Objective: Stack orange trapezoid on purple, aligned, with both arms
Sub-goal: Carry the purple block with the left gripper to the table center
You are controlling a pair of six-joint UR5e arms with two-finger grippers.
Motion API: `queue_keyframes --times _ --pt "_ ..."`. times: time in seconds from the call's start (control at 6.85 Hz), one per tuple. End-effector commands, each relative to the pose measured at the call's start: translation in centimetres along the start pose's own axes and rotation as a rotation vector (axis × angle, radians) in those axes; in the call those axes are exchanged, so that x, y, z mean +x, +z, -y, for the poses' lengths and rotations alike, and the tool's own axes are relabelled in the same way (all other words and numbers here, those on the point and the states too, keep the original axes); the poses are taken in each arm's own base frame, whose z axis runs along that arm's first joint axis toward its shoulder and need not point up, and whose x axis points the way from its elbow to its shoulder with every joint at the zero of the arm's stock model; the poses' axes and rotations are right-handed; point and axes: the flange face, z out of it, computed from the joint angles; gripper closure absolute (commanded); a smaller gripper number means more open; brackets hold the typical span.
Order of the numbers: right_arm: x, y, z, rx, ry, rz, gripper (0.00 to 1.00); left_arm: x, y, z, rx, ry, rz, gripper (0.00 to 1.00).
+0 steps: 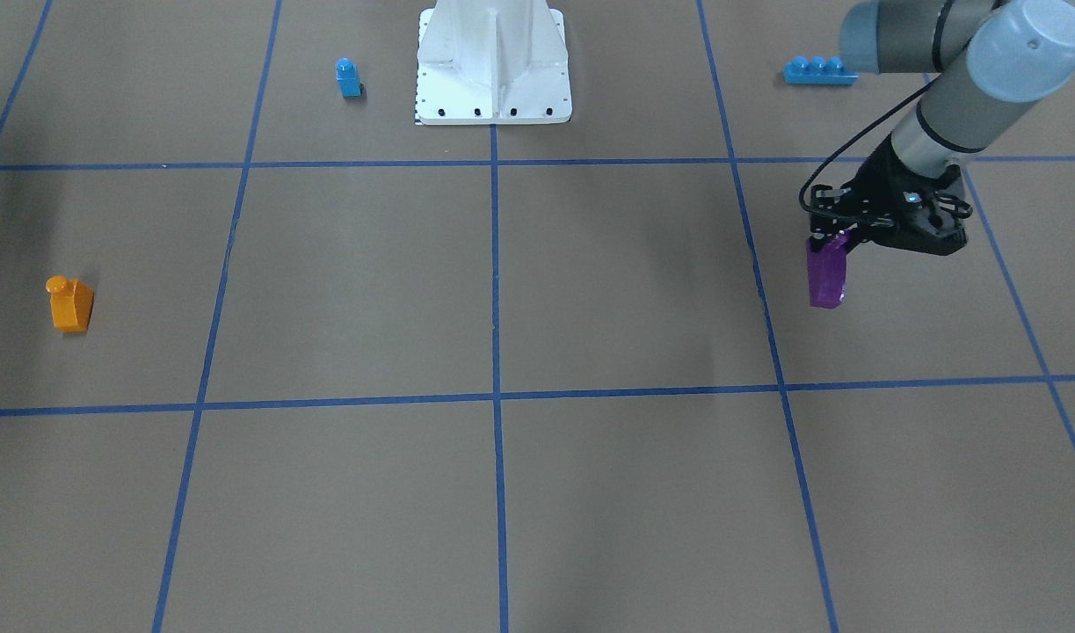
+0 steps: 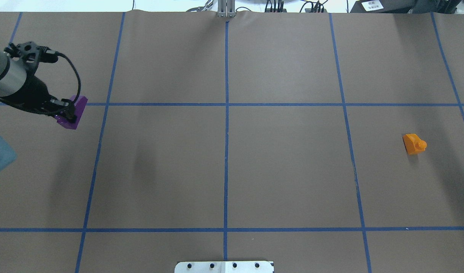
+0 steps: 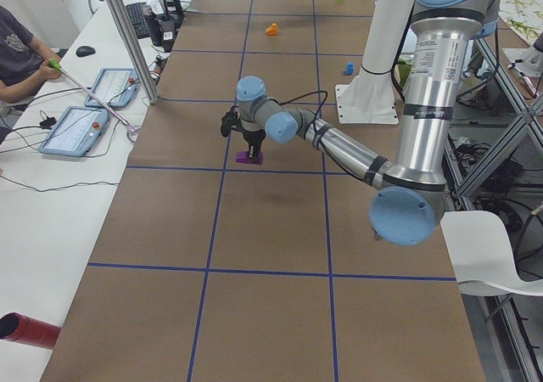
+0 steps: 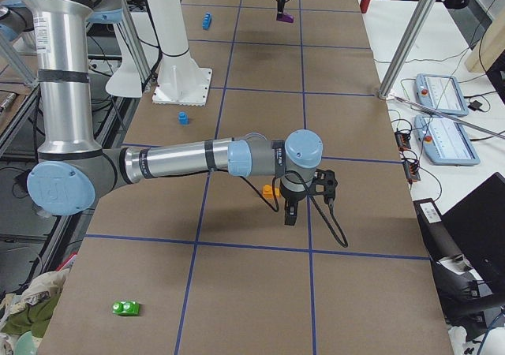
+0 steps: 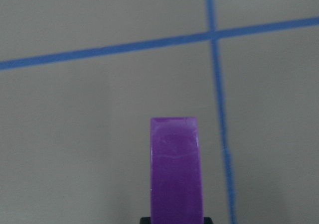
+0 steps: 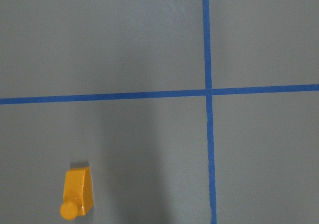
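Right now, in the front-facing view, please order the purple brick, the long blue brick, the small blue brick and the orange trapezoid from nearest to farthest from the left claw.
1. purple brick, held in the left claw.
2. long blue brick, top right.
3. small blue brick, top left.
4. orange trapezoid, far left edge.

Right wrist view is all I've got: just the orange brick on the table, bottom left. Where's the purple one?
Observer: The purple brick is clamped in the left gripper, far over on the robot's left side of the table.
Operator: Is my right gripper open?
Observer: Yes. The right gripper shows only in the right side view, near the orange trapezoid.
Operator: Any other bricks around?
Observer: A small blue brick and a long blue brick sit either side of the white base.
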Motion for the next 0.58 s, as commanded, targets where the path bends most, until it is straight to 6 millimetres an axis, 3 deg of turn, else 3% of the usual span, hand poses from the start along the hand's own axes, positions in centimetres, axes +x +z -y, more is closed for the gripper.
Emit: queue_keyframes --times 0.0,0.29,0.44 --pt "-0.3 -0.2 0.1 0.004 -0.006 0.001 0.00 13.4 1.6 1.5 0.065 0.171 0.036 1.00" --pt "-0.7 -0.5 0.4 0.010 -0.013 0.002 0.00 26.3 5.4 6.5 0.051 0.241 0.036 1.00" --pt "-0.7 -0.4 0.6 0.009 -0.012 0.003 0.00 30.9 7.5 7.9 0.022 0.266 0.032 1.00"
